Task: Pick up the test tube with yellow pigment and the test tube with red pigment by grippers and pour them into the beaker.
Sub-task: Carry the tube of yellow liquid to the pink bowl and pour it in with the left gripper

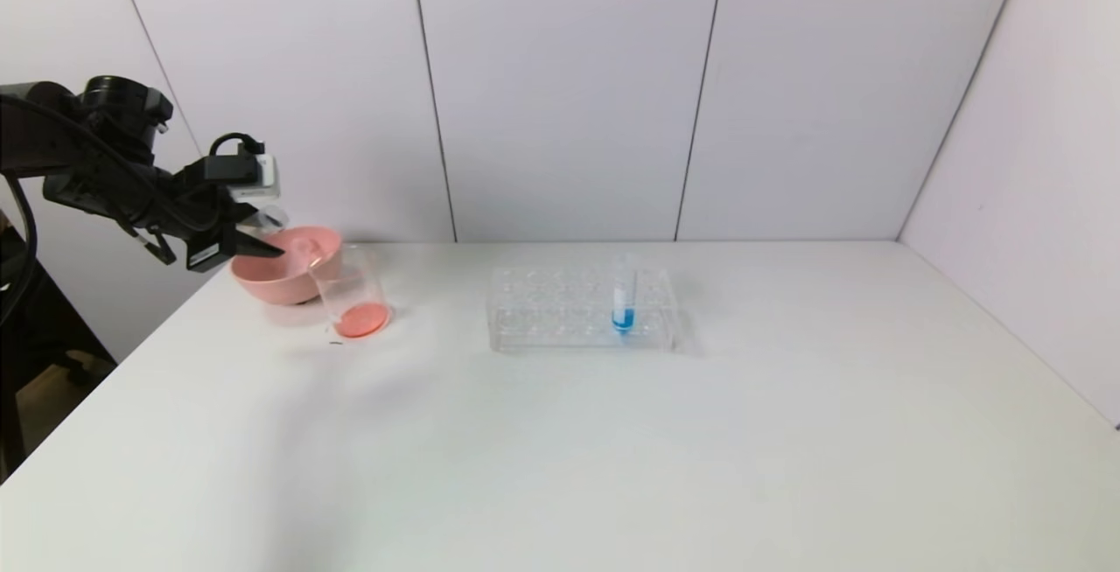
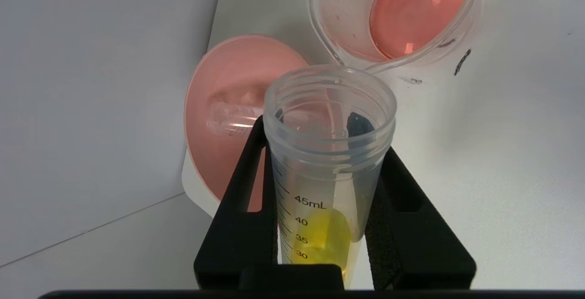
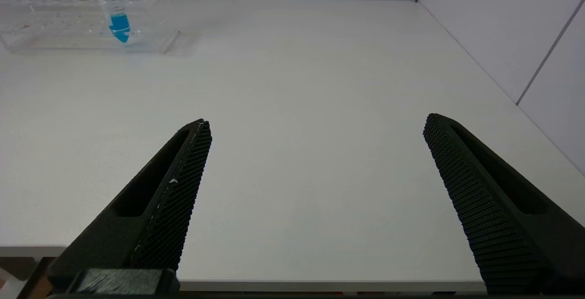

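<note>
My left gripper (image 1: 262, 244) (image 2: 320, 125) is shut on the test tube with yellow pigment (image 2: 329, 152), held above the table's far left corner. The tube is tilted, with its open mouth towards the beaker's rim and the yellow liquid still low in it. The beaker (image 1: 354, 292) (image 2: 397, 15) stands on the table beside the pink bowl and holds red-orange liquid. No tube with red pigment shows. My right gripper (image 3: 315, 125) is open and empty over the table's front edge, out of the head view.
A pink bowl (image 1: 280, 279) (image 2: 228, 84) sits behind the beaker with an empty clear tube (image 2: 228, 118) lying in it. A clear tube rack (image 1: 577, 310) (image 3: 68, 20) at mid-table holds a blue-liquid tube (image 1: 622, 301) (image 3: 114, 11). Walls close off the back and right.
</note>
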Controlling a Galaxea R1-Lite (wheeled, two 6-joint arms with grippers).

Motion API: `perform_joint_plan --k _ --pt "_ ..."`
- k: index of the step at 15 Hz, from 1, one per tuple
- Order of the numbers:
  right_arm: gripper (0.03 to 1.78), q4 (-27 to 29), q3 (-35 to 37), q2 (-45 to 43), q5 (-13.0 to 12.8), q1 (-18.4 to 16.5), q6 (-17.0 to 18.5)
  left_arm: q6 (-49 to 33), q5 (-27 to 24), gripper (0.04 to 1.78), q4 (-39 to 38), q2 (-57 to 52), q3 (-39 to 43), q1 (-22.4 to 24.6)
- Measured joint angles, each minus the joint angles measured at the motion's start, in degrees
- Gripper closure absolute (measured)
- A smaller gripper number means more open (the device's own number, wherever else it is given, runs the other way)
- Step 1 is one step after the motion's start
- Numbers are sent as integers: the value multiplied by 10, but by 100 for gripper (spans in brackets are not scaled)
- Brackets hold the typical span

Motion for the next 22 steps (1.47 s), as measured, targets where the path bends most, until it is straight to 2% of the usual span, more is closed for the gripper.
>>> perform_joint_plan --k 8,15,22 --pt "11 0 0 0 0 0 0 13 46 128 1 5 1 -15" --pt "11 0 0 0 0 0 0 20 52 128 3 6 1 -26" --pt "11 0 0 0 0 0 0 20 82 128 3 4 1 -40"
